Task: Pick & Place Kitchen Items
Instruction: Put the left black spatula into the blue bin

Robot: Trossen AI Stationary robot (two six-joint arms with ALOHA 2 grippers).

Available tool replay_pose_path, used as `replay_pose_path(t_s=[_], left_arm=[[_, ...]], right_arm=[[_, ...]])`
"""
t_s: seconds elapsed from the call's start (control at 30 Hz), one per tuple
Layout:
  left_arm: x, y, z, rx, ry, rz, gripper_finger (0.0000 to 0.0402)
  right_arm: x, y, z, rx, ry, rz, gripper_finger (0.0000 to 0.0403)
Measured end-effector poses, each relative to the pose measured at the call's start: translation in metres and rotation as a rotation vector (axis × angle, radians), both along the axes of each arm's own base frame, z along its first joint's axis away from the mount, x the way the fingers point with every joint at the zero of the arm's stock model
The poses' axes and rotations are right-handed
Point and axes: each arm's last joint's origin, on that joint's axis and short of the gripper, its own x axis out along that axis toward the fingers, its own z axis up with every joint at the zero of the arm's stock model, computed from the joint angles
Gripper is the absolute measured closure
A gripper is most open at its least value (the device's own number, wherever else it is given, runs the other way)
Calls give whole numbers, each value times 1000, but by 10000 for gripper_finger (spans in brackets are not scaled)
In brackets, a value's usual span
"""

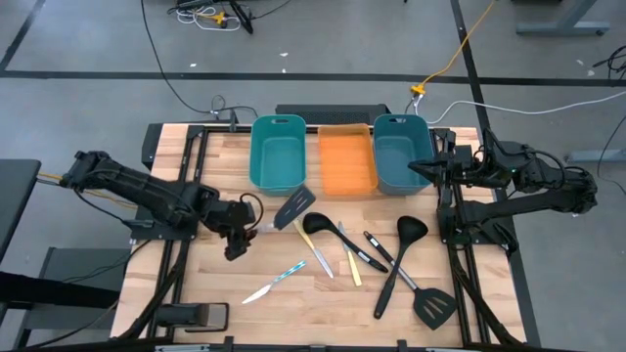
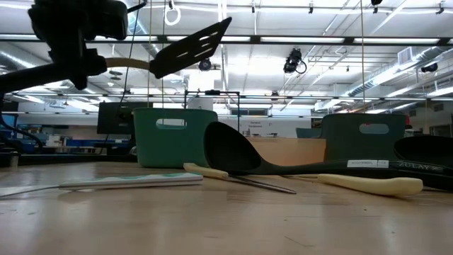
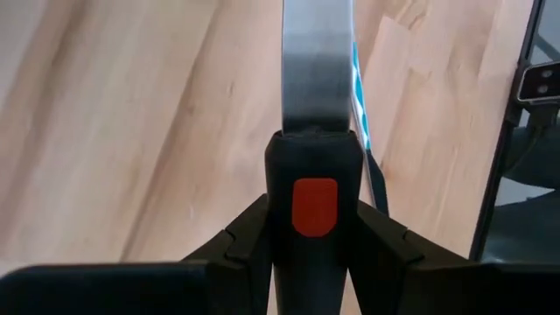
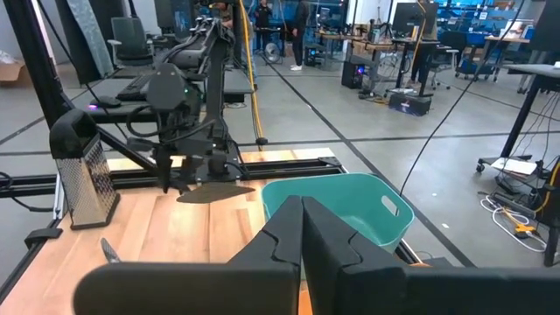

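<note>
My left gripper (image 1: 243,227) is over the table's left half and is shut on a black slotted spatula (image 1: 293,206), which the low view shows high above the table (image 2: 187,44). On the wood lie a black spoon (image 1: 315,224), a black ladle (image 1: 406,233), a second black spatula (image 1: 432,307), two pale-yellow-handled knives and a light-blue-handled knife (image 1: 282,276). My right gripper (image 4: 302,219) is shut and waits over the right teal bin (image 1: 399,156). My left gripper pinches the spatula's black handle (image 3: 313,171) between its two fingers (image 3: 249,229), just behind the silver shaft (image 3: 315,61). The fingers point mostly down, and the handle lies across them. The spatula is lifted clear, its head (image 1: 293,206) toward the table's right and tilted slightly upward.
Two teal bins (image 1: 277,152) flank an orange tray (image 1: 347,161) at the far edge. The loose utensils crowd the table's middle and near right. Bare wood shows at the near left (image 1: 210,279). A metal grater (image 4: 79,175) stands at the table's left side.
</note>
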Motion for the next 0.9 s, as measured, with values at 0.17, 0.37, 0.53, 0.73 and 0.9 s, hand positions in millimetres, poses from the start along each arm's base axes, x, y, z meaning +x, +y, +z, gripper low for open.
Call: replay_pose_path(t_s=[0.17, 0.37, 0.53, 0.73, 0.9], left_arm=[[6, 9, 14, 31, -58, -13, 283], [11, 21, 26, 67, -102, -4, 283], [15, 30, 40, 100, -159, -7, 283], [18, 42, 53, 140, -207, 6, 283], [21, 51, 66, 181, -259, -1, 283]], right_arm=[[0, 0, 0, 0, 0, 0, 396], [0, 0, 0, 0, 0, 0, 396], [0, 0, 0, 1, 0, 0, 396], [0, 0, 0, 1, 0, 0, 396], [0, 0, 0, 1, 0, 0, 396]])
